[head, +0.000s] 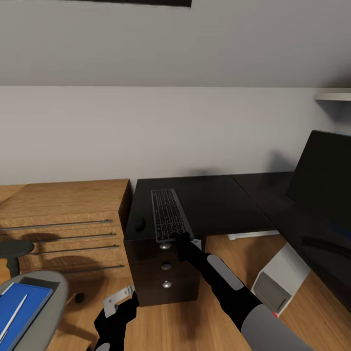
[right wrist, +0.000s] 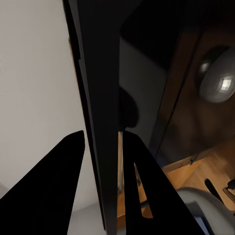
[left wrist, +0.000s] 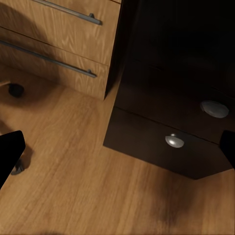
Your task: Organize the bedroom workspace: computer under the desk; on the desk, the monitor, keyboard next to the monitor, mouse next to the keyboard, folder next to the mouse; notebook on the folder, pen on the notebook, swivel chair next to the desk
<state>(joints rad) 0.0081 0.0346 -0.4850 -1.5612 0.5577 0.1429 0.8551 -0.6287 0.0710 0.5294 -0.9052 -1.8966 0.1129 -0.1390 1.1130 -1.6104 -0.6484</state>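
Head view: the right arm reaches forward, nearly straight, its right gripper [head: 181, 237] closed on the near short end of the keyboard [head: 168, 213], which lies lengthwise at the desk's [head: 219, 200] front left corner above the drawer unit [head: 165, 273]. The mouse [head: 140, 224] sits just left of it; the monitor [head: 321, 180] stands by the right edge. The left gripper [head: 117, 312] hangs low over the floor — the folder [head: 22, 304] rests on the swivel chair [head: 51, 292].

Left wrist view: fingertips [left wrist: 10, 154] spread wide, holding nothing.

Right wrist view: fingers [right wrist: 56, 191] flank the keyboard's [right wrist: 103, 98] thin edge.
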